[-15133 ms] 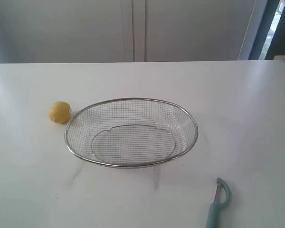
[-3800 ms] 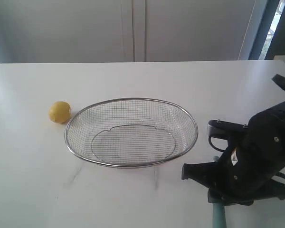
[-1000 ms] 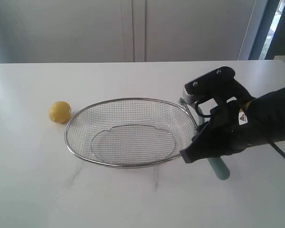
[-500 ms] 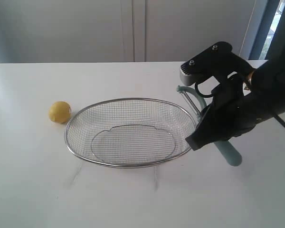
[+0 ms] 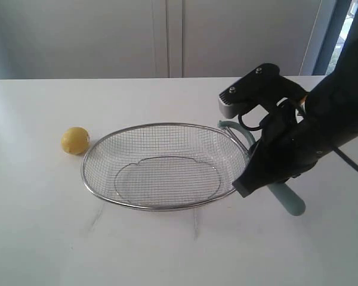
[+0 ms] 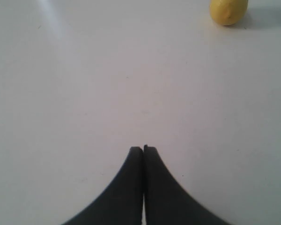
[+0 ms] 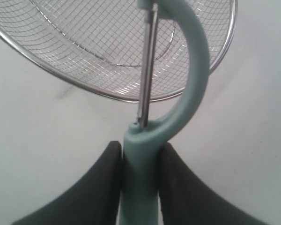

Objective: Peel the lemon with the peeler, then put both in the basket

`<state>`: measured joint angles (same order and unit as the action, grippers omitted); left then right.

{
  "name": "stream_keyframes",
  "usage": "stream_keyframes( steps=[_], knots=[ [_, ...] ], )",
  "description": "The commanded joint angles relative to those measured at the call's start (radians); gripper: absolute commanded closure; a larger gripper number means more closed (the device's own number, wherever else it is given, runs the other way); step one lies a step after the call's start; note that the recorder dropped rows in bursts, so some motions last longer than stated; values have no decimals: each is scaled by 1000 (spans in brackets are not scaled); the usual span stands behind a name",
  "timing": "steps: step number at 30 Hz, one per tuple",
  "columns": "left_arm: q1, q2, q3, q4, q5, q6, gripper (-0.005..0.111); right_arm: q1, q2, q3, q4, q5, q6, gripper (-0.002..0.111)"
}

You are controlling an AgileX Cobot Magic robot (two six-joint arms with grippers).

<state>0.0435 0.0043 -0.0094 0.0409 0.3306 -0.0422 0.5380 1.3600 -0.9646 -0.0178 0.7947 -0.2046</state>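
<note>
The yellow lemon rests on the white table just left of the wire basket; it also shows in the left wrist view as the lemon, far from my left gripper, which is shut on nothing. My right gripper is shut on the teal handle of the peeler, held in the air at the basket's right end. The peeler's hooked head reaches over the basket rim, and the handle end sticks out below the arm.
The right arm hangs above the table to the right of the basket. White cabinet doors stand behind the table's far edge.
The right arm has lifted the peeler off the table's front right and carried it up and left to the basket's right end; in the last half second it shifted slightly left. Lemon and basket unmoved.
</note>
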Motion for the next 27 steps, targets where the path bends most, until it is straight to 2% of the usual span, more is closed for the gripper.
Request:
stream_keyframes(
  steps=[1, 24, 27],
  knots=[
    [-8, -4, 9, -11, 3, 1, 107, -1, 3, -6, 2, -14, -24, 108],
    [-8, -4, 9, -11, 3, 1, 107, -1, 3, -6, 12, -25, -24, 108],
    [-8, -4, 9, -4, -28, 1, 107, -1, 3, -6, 18, -19, -24, 108]
  ],
)
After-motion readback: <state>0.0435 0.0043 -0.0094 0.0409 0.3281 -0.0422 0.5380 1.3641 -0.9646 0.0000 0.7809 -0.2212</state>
